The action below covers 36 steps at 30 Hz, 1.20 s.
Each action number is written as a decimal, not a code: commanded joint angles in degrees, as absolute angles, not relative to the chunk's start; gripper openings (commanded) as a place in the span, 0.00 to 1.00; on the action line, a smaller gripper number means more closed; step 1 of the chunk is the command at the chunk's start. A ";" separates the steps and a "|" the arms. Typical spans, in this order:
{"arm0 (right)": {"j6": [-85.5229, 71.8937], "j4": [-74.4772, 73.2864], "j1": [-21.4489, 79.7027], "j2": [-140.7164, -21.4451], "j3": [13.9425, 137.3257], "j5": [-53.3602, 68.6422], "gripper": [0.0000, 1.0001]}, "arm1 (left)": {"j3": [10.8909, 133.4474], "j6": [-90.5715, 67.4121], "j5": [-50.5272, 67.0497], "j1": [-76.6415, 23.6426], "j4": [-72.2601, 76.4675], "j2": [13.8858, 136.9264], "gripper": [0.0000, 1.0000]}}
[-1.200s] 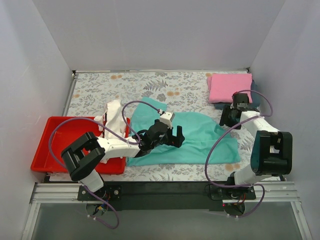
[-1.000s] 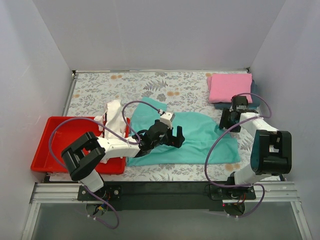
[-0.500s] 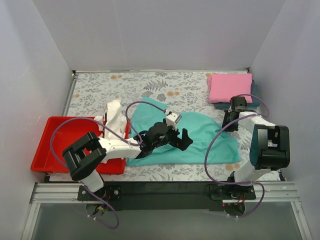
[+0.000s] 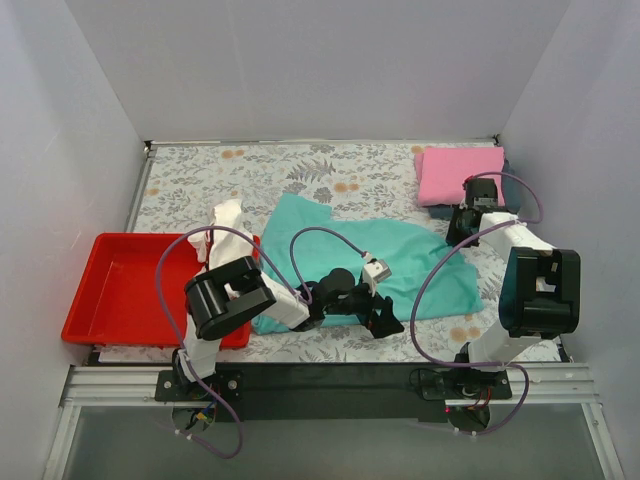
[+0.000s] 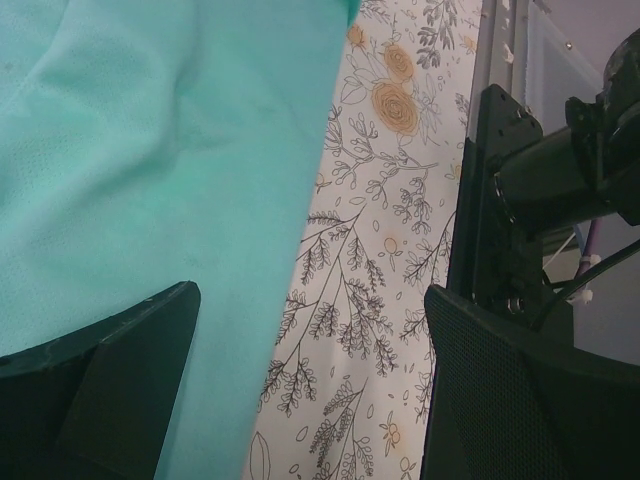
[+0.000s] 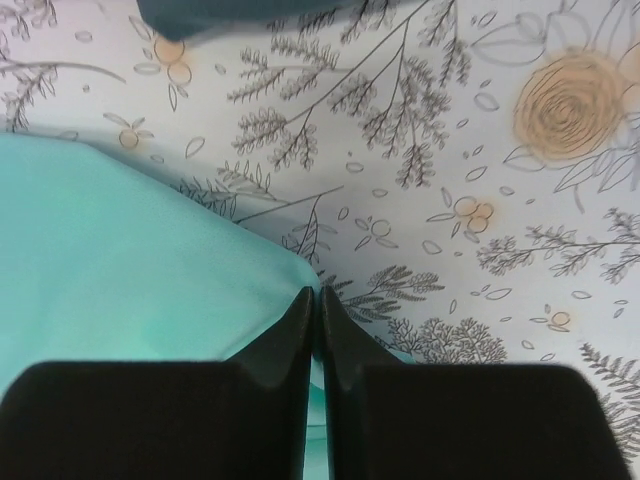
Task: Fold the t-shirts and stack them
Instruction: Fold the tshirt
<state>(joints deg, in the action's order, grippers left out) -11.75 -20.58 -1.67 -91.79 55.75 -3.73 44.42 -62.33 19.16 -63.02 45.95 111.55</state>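
left hand [image 5: 310, 325] apart | right hand [image 6: 313, 296] clamped on teal t-shirt [image 6: 120, 250] corner

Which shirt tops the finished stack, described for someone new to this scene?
On the floral table, look to the far right corner. The pink t-shirt lies there as a neat folded rectangle on a dark blue-grey t-shirt. It is the only pink item; the teal t-shirt lies spread mid-table and the white t-shirt is crumpled by the red tray.
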 commanded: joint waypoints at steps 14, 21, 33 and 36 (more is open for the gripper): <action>-8.80 -21.27 -5.54 -96.60 69.34 -14.23 0.01 | 40.87 -63.19 20.48 -63.02 50.98 113.20 0.88; -8.17 -21.27 -6.68 -93.52 68.39 -14.76 0.29 | 40.96 -63.28 21.36 -63.02 51.59 113.91 0.88; -10.63 -21.01 -11.69 -97.21 64.25 -6.86 0.43 | 45.51 -57.69 17.15 -62.84 43.70 105.48 0.89; -10.72 -20.13 -11.78 -96.16 63.63 -4.05 0.43 | 52.37 -53.28 8.37 -61.27 31.95 99.77 0.90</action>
